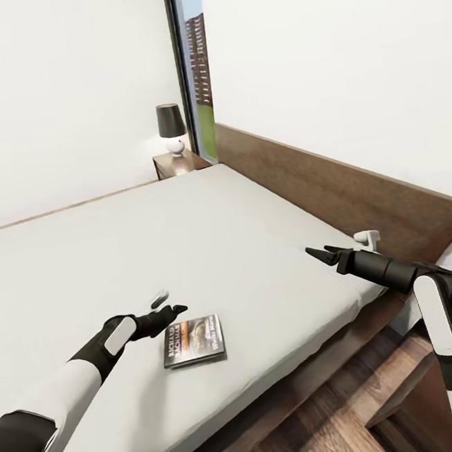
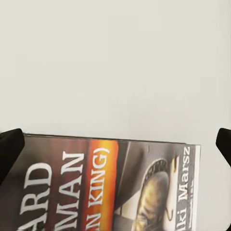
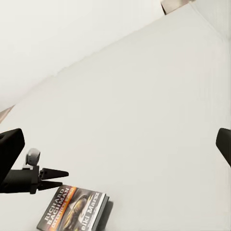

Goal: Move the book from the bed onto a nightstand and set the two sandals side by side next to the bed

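At the lower left of the head view my left gripper (image 1: 170, 305) reaches out over the bed (image 1: 207, 242), fingers spread and holding nothing, poised just beside the book (image 1: 194, 341) so I can close on its near edge. The book lies flat, cover up, on the mattress at lower centre, close to the bed's front edge. In my left wrist view the book (image 2: 110, 187) sits between my two dark fingertips (image 2: 9, 149), not yet pinched. On its cover I can read "RICHARD BACHMAN", part of "(…N KING)" along the orange band, and "…ki Marsz".

Further back, at upper centre, a nightstand (image 1: 178, 163) carries a lamp (image 1: 172, 127) beside the headboard. At right centre my right gripper (image 1: 320, 251) hangs released above the mattress, empty, kept clear of the reach.
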Motion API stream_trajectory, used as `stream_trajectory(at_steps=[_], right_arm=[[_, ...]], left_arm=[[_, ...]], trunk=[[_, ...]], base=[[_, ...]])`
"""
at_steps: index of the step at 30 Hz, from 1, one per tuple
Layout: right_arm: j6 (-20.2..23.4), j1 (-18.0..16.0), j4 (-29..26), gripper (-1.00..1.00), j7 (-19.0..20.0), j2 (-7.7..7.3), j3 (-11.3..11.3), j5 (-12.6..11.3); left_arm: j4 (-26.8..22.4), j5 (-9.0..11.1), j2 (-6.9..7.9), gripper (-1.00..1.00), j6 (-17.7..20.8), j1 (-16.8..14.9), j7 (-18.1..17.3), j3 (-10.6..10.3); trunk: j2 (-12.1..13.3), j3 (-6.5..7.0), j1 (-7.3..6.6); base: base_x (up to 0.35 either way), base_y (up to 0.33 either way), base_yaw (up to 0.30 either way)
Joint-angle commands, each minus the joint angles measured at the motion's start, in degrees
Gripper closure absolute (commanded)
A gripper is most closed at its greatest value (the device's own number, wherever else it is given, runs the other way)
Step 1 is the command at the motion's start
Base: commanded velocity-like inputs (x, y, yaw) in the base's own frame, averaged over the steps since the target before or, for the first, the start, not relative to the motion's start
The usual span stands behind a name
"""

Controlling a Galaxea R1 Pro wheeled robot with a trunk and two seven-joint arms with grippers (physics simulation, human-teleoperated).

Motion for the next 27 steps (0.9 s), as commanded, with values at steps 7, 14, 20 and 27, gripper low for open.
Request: stream_trajectory(at_steps=[7,14,20,27], right_arm=[[0.30,-0.05,-0.01,-1.00,0.18,0.02,-0.07,-0.02],[0.24,-0.05,-0.01,-1.00,0.18,0.02,-0.04,-0.02],[0.22,-0.05,-0.01,-1.00,0.15,0.02,0.00,-0.02],[0.21,-0.05,-0.01,-1.00,0.15,0.02,0.01,-0.02]], left_arm=[[1.09,0.13,0.04,-1.00,0.05,-0.01,-0.12,-0.09],[1.39,0.14,0.04,-1.00,0.05,-0.02,-0.07,0.02],[1.48,0.13,0.04,-1.00,0.05,-0.06,-0.03,0.06],[1.52,0.11,0.05,-1.00,0.22,-0.09,-0.03,0.08]], trunk=[[-0.02,-0.04,-0.01],[-0.02,-0.04,-0.01],[-0.02,-0.04,-0.01],[-0.02,-0.04,-0.01]], base=[[0.000,0.000,-0.022],[0.000,0.000,-0.006],[0.000,0.000,-0.002],[0.000,0.000,0.000]])
